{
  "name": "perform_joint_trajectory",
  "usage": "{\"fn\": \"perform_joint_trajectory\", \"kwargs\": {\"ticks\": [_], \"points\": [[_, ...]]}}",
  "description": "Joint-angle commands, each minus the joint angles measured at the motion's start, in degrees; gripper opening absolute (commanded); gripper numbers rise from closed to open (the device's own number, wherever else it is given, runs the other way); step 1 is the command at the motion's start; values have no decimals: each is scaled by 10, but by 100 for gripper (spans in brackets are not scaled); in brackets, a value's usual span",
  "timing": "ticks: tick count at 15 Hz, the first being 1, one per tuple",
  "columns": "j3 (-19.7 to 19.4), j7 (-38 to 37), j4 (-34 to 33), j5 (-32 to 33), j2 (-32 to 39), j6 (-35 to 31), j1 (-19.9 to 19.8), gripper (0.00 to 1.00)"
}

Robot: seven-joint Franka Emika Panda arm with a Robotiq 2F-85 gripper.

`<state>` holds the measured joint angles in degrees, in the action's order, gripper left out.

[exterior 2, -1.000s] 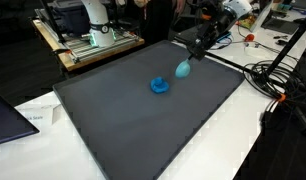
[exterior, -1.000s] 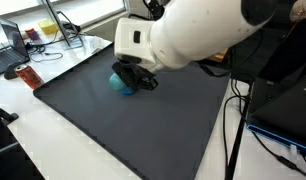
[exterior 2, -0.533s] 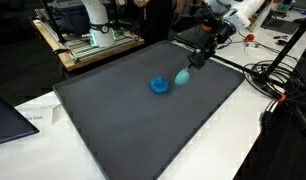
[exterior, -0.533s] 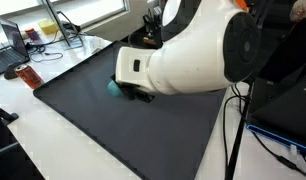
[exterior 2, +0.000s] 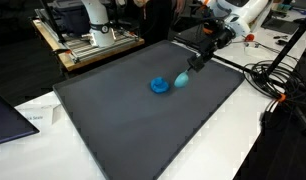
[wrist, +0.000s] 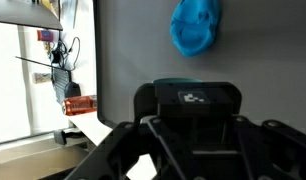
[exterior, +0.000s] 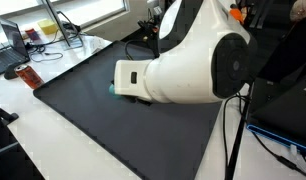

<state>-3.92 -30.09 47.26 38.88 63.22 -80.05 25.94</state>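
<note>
In an exterior view my gripper (exterior 2: 189, 68) reaches down over the far right part of the dark grey mat (exterior 2: 123, 120). It is shut on a small teal object (exterior 2: 181, 78), whose lower end is still some way above the mat. A crumpled blue object (exterior 2: 160, 85) lies on the mat just beside it, apart from the gripper. In the wrist view the blue object (wrist: 196, 27) is at the top. A sliver of the teal object (wrist: 178, 82) peeks over the gripper's black housing (wrist: 193, 110), and the fingertips are hidden. The white arm (exterior: 183, 70) hides nearly all of the teal object (exterior: 113, 88).
A red-brown item (exterior: 29, 76) lies off the mat's corner, also seen from the wrist (wrist: 80, 104). A laptop (exterior 2: 8, 115) sits on the white table. Cables (exterior 2: 268, 75) trail past the mat's edge. A rack with equipment (exterior 2: 88, 40) stands behind the mat.
The gripper has carried the teal object down and a little closer to the crumpled blue object. The arm has come lower in an exterior view and now covers the teal object there.
</note>
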Motion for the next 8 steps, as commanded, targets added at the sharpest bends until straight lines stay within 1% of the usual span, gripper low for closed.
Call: {"fn": "perform_joint_trajectory", "kwargs": {"ticks": [1,8], "points": [[12,44,-43,-22,14,17,-15,22],[40,105,-22,-86,-28,4,-66,22]]}}
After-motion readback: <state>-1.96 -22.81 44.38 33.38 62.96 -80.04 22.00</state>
